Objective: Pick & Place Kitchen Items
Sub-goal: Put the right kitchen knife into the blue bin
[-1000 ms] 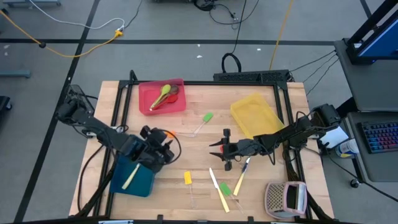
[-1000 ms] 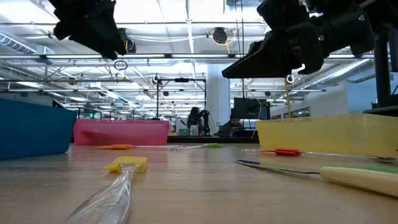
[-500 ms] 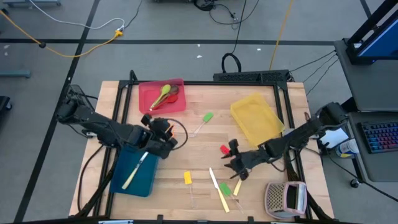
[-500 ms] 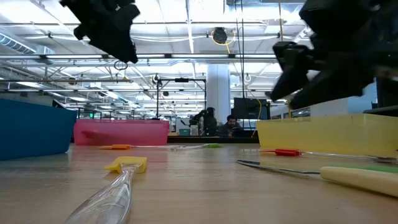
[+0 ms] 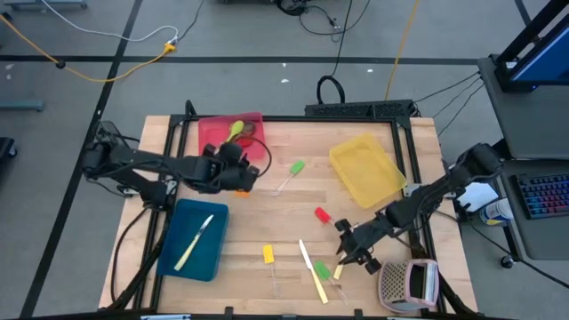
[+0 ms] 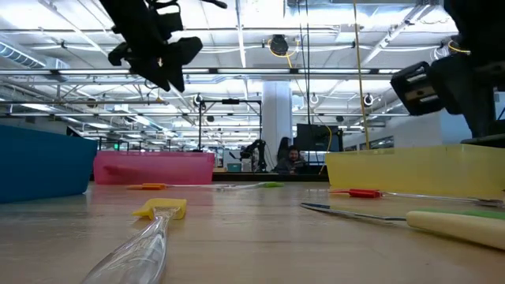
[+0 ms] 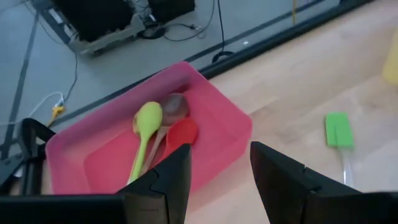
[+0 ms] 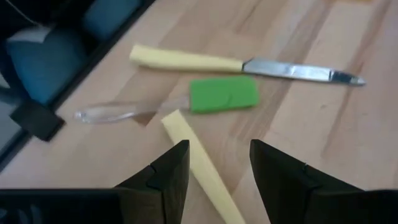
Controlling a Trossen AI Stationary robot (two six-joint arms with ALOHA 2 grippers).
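My left gripper (image 5: 235, 169) hangs open and empty above the table beside the red tray (image 5: 206, 145). That tray holds a green spoon (image 7: 145, 122), a red spoon (image 7: 180, 134) and a brown spoon (image 7: 173, 104). My right gripper (image 5: 357, 253) hangs open and empty above the near right of the table. Below it lie a cream-handled knife (image 8: 186, 60), a green-headed spatula (image 8: 224, 94) and a second cream handle (image 8: 200, 167). Another cream-handled knife (image 5: 195, 241) lies flat in the blue tray (image 5: 212, 258).
A yellow tray (image 5: 364, 169) stands at the far right. The perforated box (image 5: 409, 283) stands at the near right corner. A green spatula (image 5: 294, 170), a red spatula (image 5: 322, 214) and a yellow spatula (image 5: 268, 254) lie loose on the table's middle.
My left gripper has gone from over the blue tray toward the far edge, up to the red tray; the knife stays lying in the blue tray. My right gripper has gone from the table's middle toward the near right, over the knives and green spatula.
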